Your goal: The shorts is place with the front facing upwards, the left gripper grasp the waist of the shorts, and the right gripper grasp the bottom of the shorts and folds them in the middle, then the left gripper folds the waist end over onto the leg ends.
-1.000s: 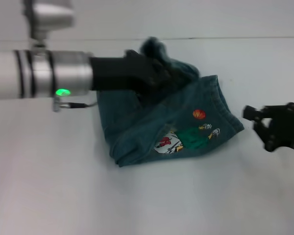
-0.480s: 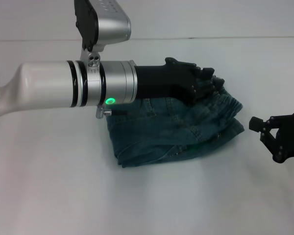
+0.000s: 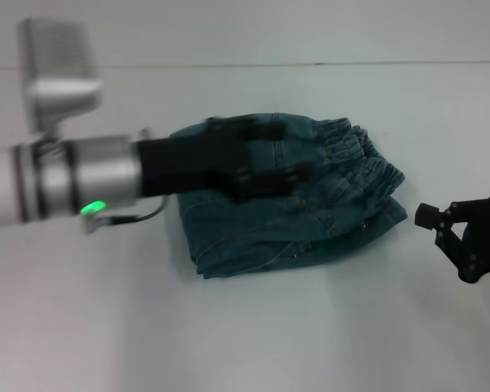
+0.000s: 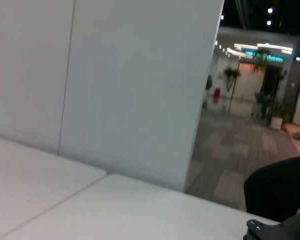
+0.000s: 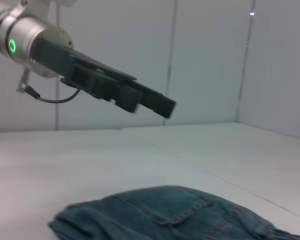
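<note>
White tabletop (image 3: 106, 327): my work surface. Folded dark-teal denim shorts (image 3: 310, 220): a compact stack at its centre, elastic waistband now uppermost and bunched toward three o'clock over the leg ends; the cartoon print visible a second ago is covered. I judge both folds done, leaving only withdrawal.

My left gripper (image 3: 298, 171), black on a silver forearm: half a second ago it reached the stack's three o'clock edge; it has since pulled back toward nine o'clock and, in the right wrist view, hangs clear above the cloth (image 5: 160, 210) holding nothing. Its fingers are motion-smeared, but they are spread.

My right gripper (image 3: 449, 224), black: at three o'clock, moving slowly toward six o'clock, just off the shorts, fingers closed and empty.
</note>
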`<action>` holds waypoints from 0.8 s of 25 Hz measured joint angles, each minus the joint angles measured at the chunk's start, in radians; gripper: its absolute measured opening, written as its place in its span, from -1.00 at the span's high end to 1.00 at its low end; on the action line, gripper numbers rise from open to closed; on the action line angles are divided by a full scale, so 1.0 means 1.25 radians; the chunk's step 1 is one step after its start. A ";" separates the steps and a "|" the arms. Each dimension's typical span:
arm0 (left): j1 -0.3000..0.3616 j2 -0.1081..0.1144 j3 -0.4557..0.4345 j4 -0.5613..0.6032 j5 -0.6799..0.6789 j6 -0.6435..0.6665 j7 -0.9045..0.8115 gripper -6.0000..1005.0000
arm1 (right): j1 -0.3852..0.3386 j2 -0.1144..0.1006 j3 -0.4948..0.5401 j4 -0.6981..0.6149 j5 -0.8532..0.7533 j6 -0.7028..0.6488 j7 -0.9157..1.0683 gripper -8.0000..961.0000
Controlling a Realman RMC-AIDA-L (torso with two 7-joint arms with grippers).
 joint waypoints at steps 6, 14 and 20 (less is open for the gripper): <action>0.098 0.005 -0.241 -0.082 0.050 0.237 0.217 -0.73 | -0.012 -0.010 -0.014 -0.063 -0.046 -0.107 0.055 0.96; 0.200 0.003 -0.484 -0.123 0.225 0.367 0.347 -0.83 | -0.015 0.040 -0.035 -0.159 -0.111 -0.148 0.100 0.72; 0.232 0.001 -0.579 -0.150 0.319 0.410 0.403 -0.83 | 0.001 0.044 -0.084 -0.138 -0.110 -0.153 0.100 0.46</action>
